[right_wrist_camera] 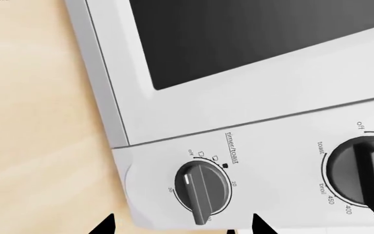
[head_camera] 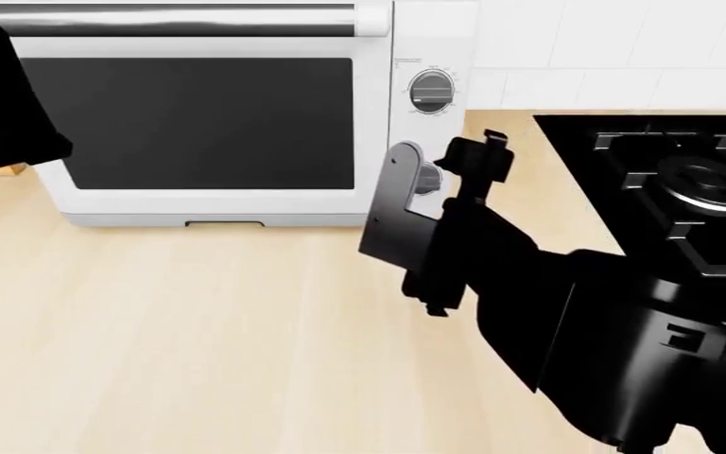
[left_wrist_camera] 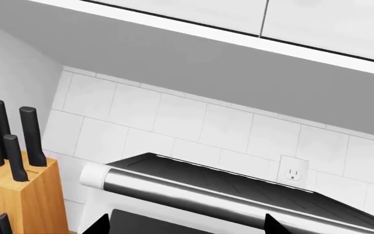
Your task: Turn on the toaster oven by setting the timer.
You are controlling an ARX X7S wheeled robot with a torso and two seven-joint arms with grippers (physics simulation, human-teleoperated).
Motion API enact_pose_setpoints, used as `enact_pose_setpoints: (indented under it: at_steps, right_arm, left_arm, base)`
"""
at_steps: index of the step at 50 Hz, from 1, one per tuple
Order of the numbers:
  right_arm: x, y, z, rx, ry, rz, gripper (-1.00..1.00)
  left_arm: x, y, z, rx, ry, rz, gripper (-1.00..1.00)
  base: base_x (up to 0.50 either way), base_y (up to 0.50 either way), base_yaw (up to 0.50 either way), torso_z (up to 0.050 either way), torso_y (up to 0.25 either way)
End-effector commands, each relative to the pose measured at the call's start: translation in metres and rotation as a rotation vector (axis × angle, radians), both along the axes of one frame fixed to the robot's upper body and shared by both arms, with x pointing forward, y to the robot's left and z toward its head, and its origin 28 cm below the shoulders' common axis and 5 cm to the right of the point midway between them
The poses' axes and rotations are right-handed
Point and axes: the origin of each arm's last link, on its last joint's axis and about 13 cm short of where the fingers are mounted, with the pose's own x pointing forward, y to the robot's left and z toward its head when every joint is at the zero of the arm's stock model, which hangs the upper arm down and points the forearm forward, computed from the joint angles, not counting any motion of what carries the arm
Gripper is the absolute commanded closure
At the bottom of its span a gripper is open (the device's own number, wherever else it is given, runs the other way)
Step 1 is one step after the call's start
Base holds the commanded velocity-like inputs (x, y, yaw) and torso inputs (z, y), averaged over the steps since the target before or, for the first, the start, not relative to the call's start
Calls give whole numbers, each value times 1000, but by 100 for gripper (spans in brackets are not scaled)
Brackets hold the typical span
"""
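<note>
The toaster oven (head_camera: 212,123) is white with a dark glass door and a silver bar handle (head_camera: 162,19); it stands at the back of the wooden counter. Its upper knob (head_camera: 431,92) shows, while the lower knob is mostly hidden behind my right gripper (head_camera: 445,168). In the right wrist view the right gripper (right_wrist_camera: 181,226) is open, its tips on either side of the grey timer/toast knob (right_wrist_camera: 202,191) and a little short of it. The temperature knob (right_wrist_camera: 365,173) sits beside it. My left gripper (left_wrist_camera: 185,226) is open and empty near the handle (left_wrist_camera: 174,187).
A black gas hob (head_camera: 679,180) lies on the counter to the right of the oven. A wooden knife block (left_wrist_camera: 15,195) stands beside the oven. A wall outlet (left_wrist_camera: 294,173) is on the tiled wall behind, and cabinets hang above. The light wood counter (head_camera: 186,331) runs in front.
</note>
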Motion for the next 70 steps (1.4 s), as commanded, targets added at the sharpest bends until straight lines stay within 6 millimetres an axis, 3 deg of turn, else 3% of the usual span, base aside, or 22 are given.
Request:
enact_pose_setpoints:
  at_steps: [1, 23, 70]
  right_arm:
    - [5, 2, -2, 7, -3, -6, -100]
    - [9, 0, -11, -7, 14, -35, -100]
    - [19, 1, 0, -24, -46, -64, -100]
  left_arm:
    - [-1, 0, -1, -2, 0, 1, -100]
    - [0, 0, -1, -6, 2, 0, -100]
    - [-1, 1, -2, -22, 7, 4, -100]
  base:
    - [0, 0, 0, 0, 0]
    - [0, 0, 0, 0, 0]
    - [0, 0, 0, 0, 0]
